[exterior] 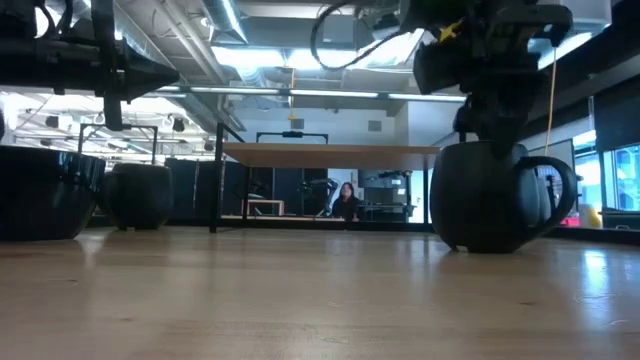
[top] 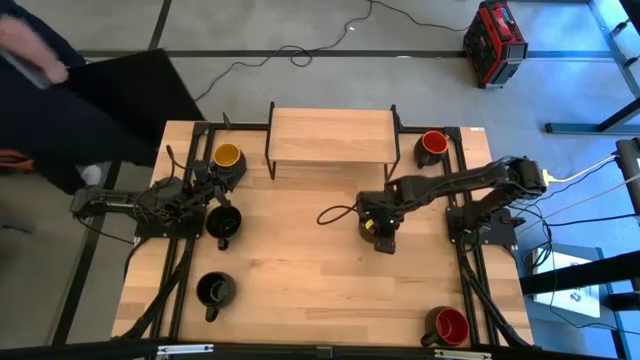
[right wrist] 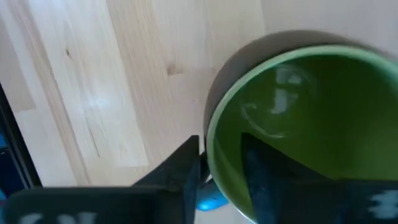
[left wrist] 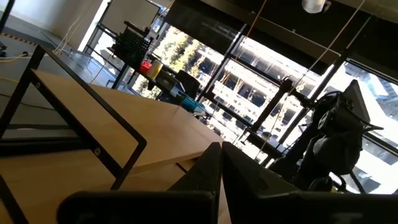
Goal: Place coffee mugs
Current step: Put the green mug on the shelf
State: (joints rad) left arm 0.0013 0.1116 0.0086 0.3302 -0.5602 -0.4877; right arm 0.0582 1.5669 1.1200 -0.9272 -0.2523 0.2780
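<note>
Six upright mugs on the desk: yellow-orange mug (top: 227, 157), red mugs (top: 432, 145) (top: 449, 325), black mugs (top: 222, 221) (top: 214, 291), and green mug (right wrist: 305, 118) between jaws.

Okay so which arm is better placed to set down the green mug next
Right. The right gripper already straddles the green mug's rim mid-table, one finger inside. The left gripper sits off by the yellow mug.

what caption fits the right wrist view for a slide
Right gripper straddling the rim of the green-lined mug on the wooden table.

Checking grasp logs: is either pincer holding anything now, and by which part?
The right pincer is open around the green-lined mug's rim, not holding it, one finger inside and one outside. The left pincer by the yellow mug holds nothing visible.
</note>
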